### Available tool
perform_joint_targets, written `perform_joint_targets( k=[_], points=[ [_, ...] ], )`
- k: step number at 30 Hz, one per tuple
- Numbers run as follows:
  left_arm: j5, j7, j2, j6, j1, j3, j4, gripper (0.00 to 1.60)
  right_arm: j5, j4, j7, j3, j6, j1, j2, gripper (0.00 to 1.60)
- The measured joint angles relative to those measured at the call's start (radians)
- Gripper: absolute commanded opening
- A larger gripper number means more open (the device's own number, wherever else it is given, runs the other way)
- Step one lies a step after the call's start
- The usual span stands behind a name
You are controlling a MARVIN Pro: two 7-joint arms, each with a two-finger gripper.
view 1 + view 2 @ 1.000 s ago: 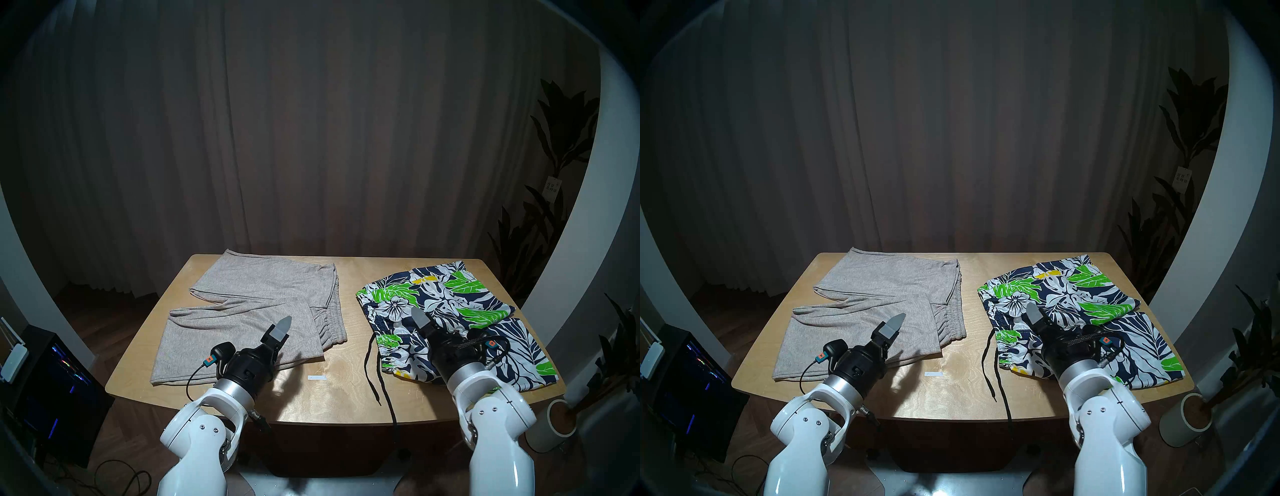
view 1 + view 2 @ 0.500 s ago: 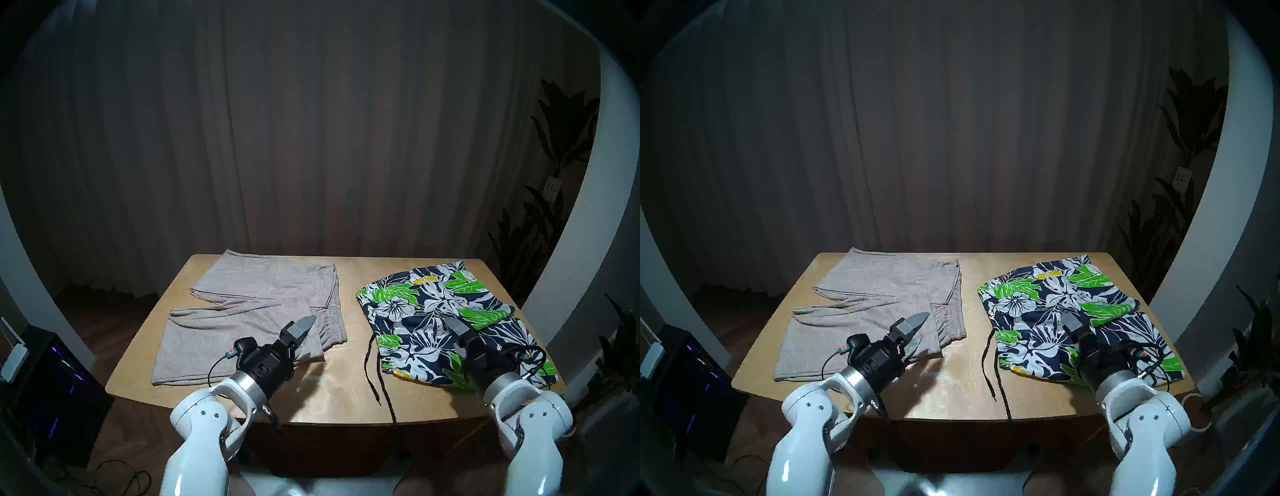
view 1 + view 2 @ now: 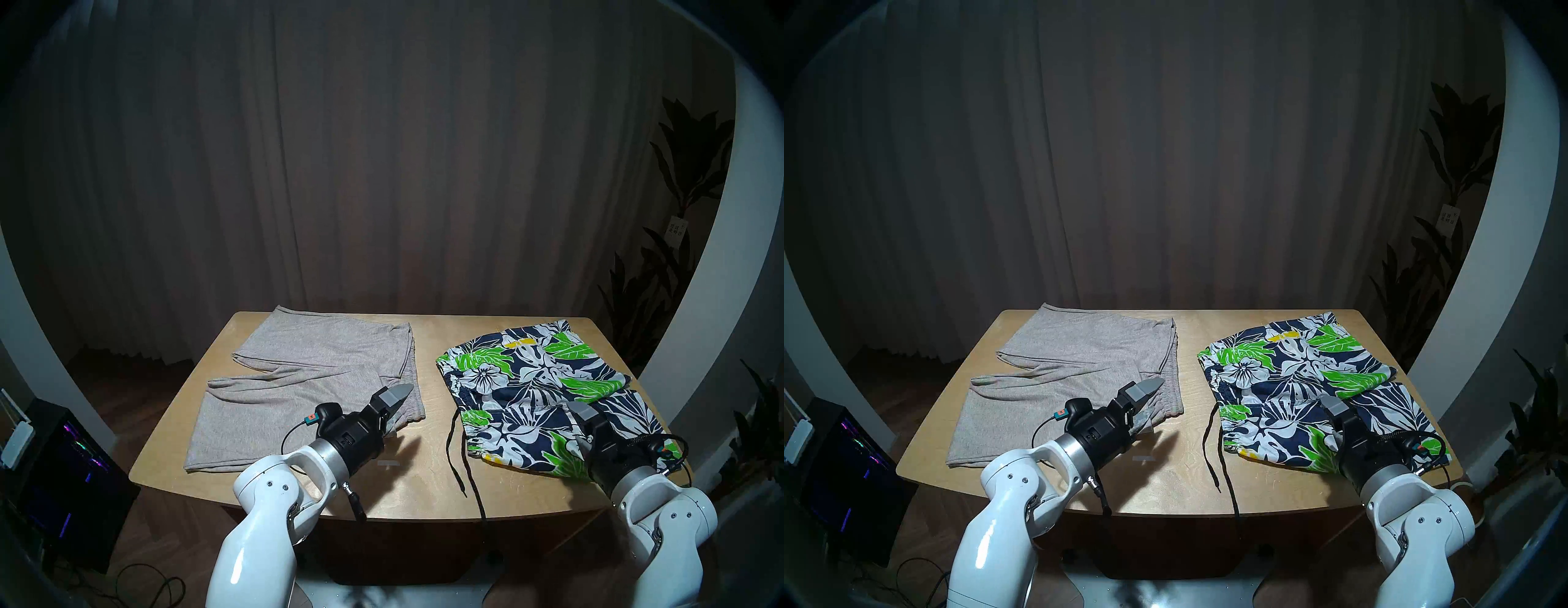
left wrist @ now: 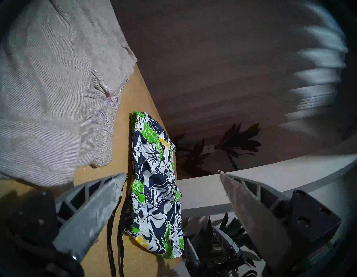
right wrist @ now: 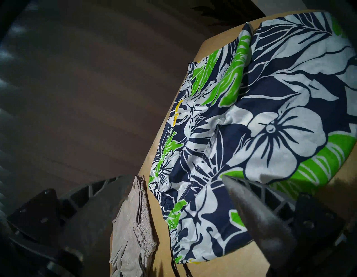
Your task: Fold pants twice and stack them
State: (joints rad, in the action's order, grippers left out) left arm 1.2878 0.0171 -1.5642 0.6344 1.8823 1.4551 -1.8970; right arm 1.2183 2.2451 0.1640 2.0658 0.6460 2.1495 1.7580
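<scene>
Grey-beige knit pants (image 3: 297, 382) spread flat on left half of wooden table (image 3: 424, 479), elastic waist toward centre, legs toward left edge. Floral shorts (image 3: 534, 373) flat on right half, well apart from pants; black drawstring (image 3: 460, 458) trailing over front edge. Left gripper (image 3: 396, 409) hovering above near corner of pants' waist, jaws spread wide, nothing held. Right gripper (image 3: 579, 426) above near leg of shorts, jaws likewise wide apart, empty. Small white label (image 3: 388, 463) on bare wood between garments.
</scene>
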Motion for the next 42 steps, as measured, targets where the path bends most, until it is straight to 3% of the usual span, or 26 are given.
perform_joint_targets(
  k=[9,18,33,42],
  points=[
    [0.04,-0.095,0.039,-0.155,-0.014,-0.116,-0.012,1.6,0.021,-0.025,-0.001,0.042,-0.023,-0.022,0.004,1.6],
    [0.034,-0.242,0.091,-0.316,-0.017,-0.219,-0.039,1.6,0.077,-0.121,-0.005,0.107,-0.027,-0.065,-0.005,1.6],
    [-0.062,-0.323,0.181,-0.565,-0.07,-0.398,-0.056,1.6,0.107,-0.162,-0.092,0.161,0.017,-0.081,-0.072,1.6],
    [-0.076,-0.369,0.224,-0.705,-0.107,-0.481,-0.053,1.6,0.105,-0.174,-0.136,0.165,0.029,-0.081,-0.094,1.6]
  ],
)
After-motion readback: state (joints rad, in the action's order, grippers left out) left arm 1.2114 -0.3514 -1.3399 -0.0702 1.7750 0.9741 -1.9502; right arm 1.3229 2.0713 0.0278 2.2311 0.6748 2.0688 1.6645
